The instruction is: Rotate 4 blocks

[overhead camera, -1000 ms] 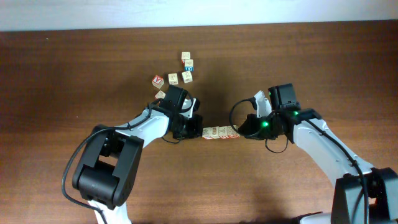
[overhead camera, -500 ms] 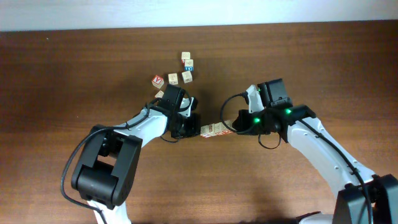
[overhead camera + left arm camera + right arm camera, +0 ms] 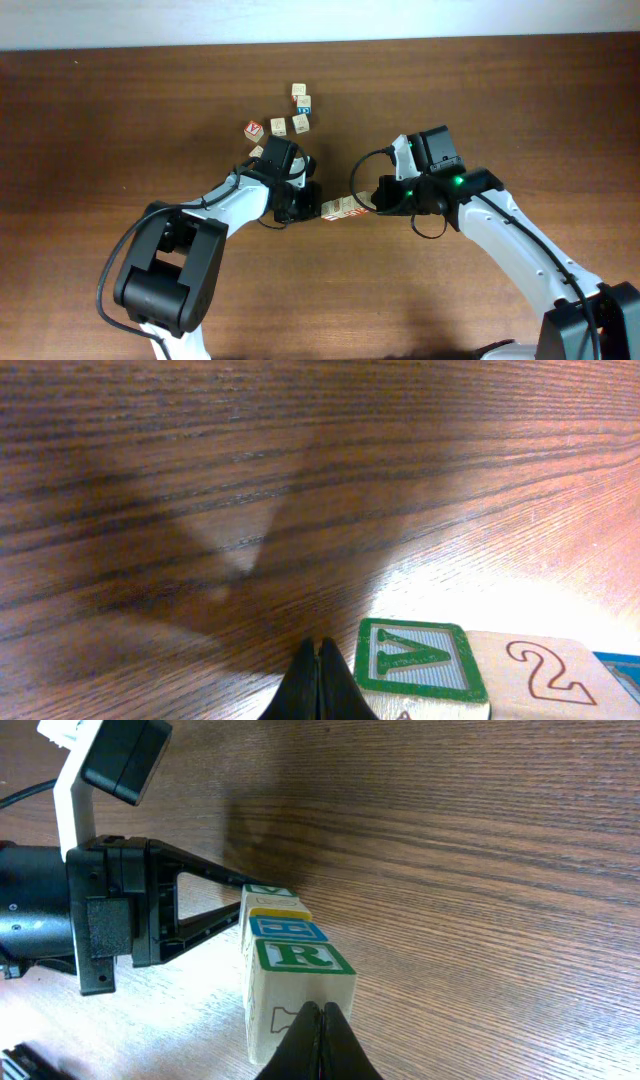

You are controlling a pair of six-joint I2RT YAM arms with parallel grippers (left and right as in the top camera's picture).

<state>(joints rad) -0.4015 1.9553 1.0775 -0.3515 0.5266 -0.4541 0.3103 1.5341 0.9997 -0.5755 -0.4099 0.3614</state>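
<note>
The blocks (image 3: 345,209) are pressed in a short, slightly tilted row between my two grippers, its right end raised off the table. In the left wrist view my left gripper (image 3: 320,678) is shut, its tips beside the end block with a green V top (image 3: 412,658); a block marked 2 (image 3: 540,672) follows. In the right wrist view my right gripper (image 3: 322,1042) is shut, its tips against the pale near face of the block with a green R top (image 3: 300,958). A blue-topped block (image 3: 285,928) comes behind it. From overhead, the left gripper (image 3: 317,208) and right gripper (image 3: 370,205) bracket the row.
Several loose cubes sit in a cluster behind the left arm, among them one with a red tick face (image 3: 254,130) and one with blue sides (image 3: 303,104). The left arm's black body (image 3: 110,915) stands just beyond the far end of the row.
My right gripper has moved left, against the right end of the row. The row has shifted left and tilted a little. The left gripper has stayed put.
</note>
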